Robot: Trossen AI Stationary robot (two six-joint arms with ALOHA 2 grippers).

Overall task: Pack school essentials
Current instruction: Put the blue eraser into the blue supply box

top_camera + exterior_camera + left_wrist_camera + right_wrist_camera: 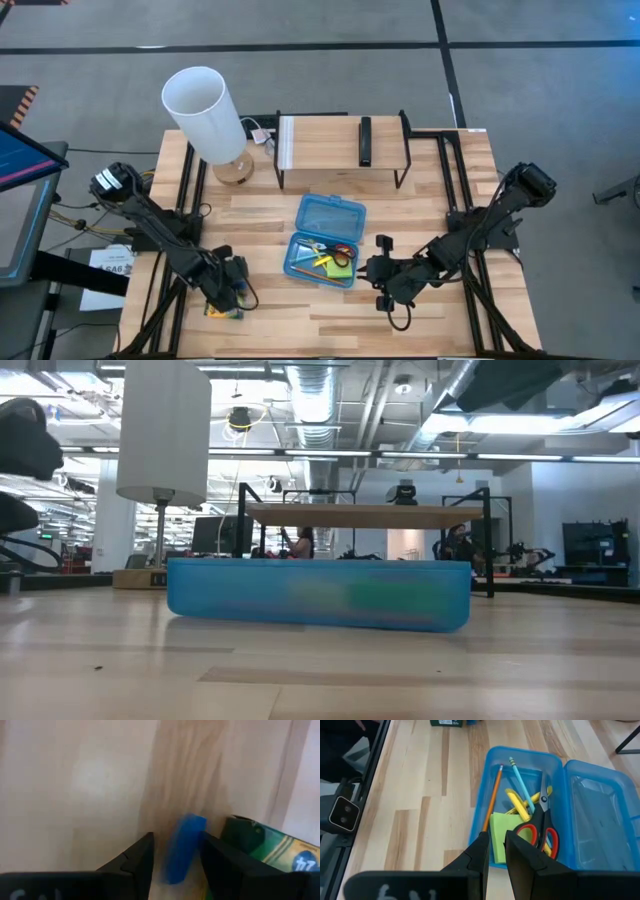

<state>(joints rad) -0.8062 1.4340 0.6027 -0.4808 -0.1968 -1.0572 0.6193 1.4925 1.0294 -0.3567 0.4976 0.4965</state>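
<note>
1. Eraser first: we see the small blue eraser [183, 847] standing between our left gripper [228, 290] fingers, which are spread to either side of it, not yet clamped, just beside the crayon box [280, 852] at the table's near left.
2. We judge the case [325, 240] lies to its right, nearer the waiting right gripper [493, 852], whose fingers are nearly together.

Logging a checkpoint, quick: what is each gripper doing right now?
Left gripper: around the blue eraser, grip uncertain.
Right gripper: nearly closed, empty.
</note>
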